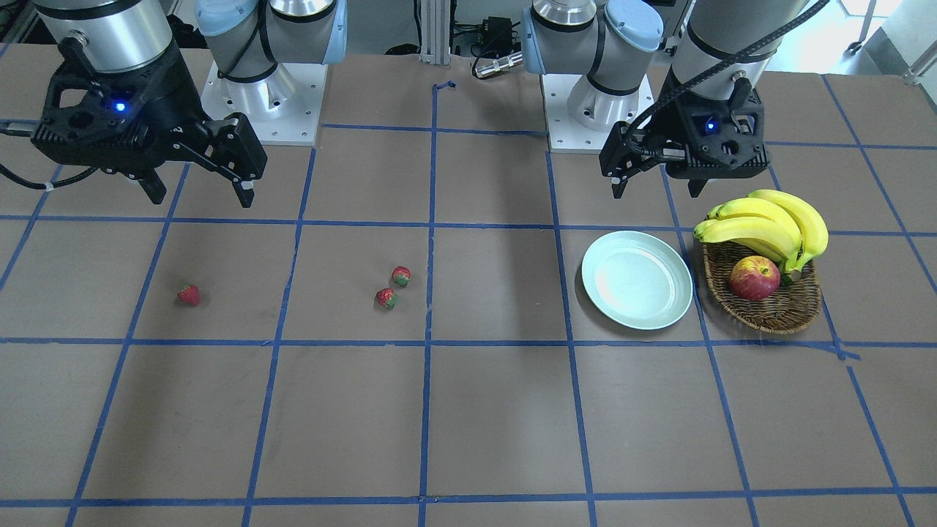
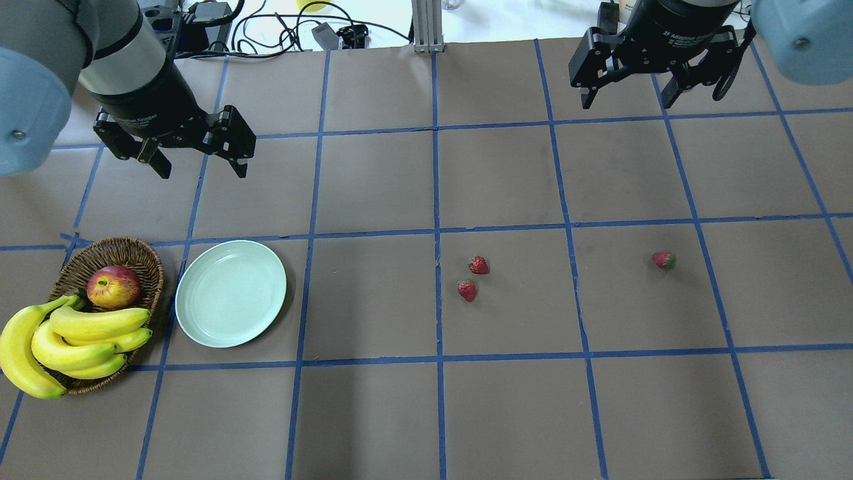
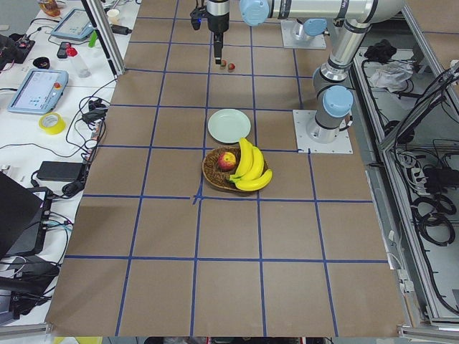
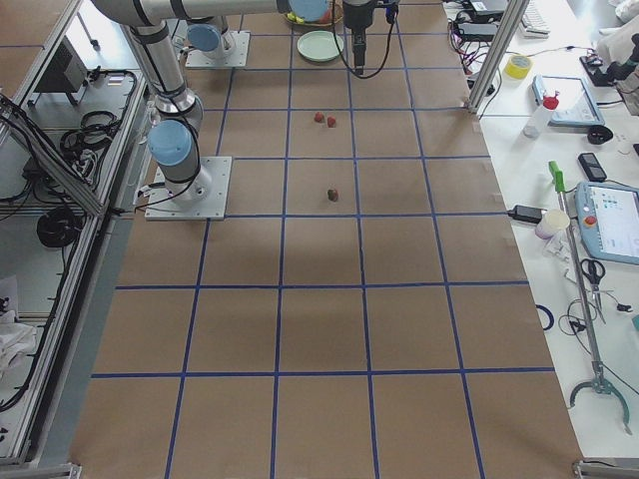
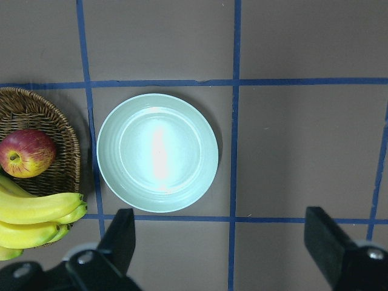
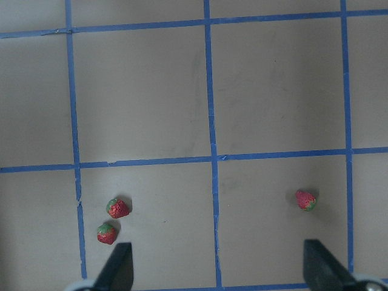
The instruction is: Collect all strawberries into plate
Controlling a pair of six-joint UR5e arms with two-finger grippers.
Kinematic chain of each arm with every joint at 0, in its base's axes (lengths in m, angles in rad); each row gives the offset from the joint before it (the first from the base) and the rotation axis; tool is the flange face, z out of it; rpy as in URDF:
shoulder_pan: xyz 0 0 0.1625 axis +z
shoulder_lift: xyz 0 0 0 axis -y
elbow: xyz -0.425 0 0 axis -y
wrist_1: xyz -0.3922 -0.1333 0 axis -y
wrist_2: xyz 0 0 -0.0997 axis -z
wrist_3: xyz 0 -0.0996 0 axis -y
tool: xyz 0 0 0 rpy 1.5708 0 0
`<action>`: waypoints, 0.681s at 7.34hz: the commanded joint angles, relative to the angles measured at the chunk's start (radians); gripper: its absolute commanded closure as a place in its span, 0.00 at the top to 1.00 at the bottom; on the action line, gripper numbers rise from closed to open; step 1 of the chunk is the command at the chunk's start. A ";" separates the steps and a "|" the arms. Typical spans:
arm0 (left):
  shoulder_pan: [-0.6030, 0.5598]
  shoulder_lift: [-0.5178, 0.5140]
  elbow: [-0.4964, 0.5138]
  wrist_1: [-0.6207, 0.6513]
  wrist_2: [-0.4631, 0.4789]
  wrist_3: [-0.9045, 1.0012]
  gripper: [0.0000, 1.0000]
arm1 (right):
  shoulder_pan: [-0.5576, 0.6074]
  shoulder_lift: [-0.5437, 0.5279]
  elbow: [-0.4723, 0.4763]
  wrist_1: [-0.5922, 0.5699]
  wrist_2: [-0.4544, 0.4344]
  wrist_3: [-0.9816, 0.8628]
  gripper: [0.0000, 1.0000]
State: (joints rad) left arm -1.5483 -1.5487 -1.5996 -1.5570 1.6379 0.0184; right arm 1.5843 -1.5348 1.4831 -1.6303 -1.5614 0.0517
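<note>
Three strawberries lie on the brown table: two close together (image 2: 478,265) (image 2: 467,290) near the middle and one (image 2: 664,260) alone to the right. They also show in the right wrist view (image 6: 118,208) (image 6: 107,233) (image 6: 305,200). The pale mint-green plate (image 2: 230,293) is empty, left of middle, and lies below the left wrist camera (image 5: 157,153). My left gripper (image 2: 200,167) is open and empty, hovering behind the plate. My right gripper (image 2: 626,103) is open and empty, high over the far right, well behind the strawberries.
A brown wicker basket (image 2: 136,250) stands just left of the plate. It holds a red-yellow apple (image 2: 113,287) and a bunch of bananas (image 2: 73,333). Blue tape lines grid the table. The arm bases stand at the robot's edge (image 1: 263,102).
</note>
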 commanded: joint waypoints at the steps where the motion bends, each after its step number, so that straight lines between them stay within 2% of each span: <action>1: -0.001 0.001 0.000 0.000 0.002 0.002 1.00 | 0.022 0.014 0.055 0.000 0.015 0.003 1.00; 2: -0.001 0.001 0.000 0.000 0.000 0.002 1.00 | 0.060 0.054 0.150 -0.070 0.039 0.073 1.00; 3: -0.001 0.001 0.000 0.000 -0.001 0.000 1.00 | 0.162 0.070 0.243 -0.188 0.050 0.229 1.00; 4: -0.003 0.001 0.000 0.000 -0.003 -0.001 1.00 | 0.262 0.109 0.308 -0.353 0.043 0.314 1.00; 5: -0.001 -0.001 0.000 0.002 -0.003 -0.006 1.00 | 0.302 0.199 0.347 -0.499 0.055 0.445 1.00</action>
State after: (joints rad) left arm -1.5499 -1.5480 -1.5999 -1.5566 1.6361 0.0165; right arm 1.8053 -1.4231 1.7603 -1.9409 -1.5157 0.3433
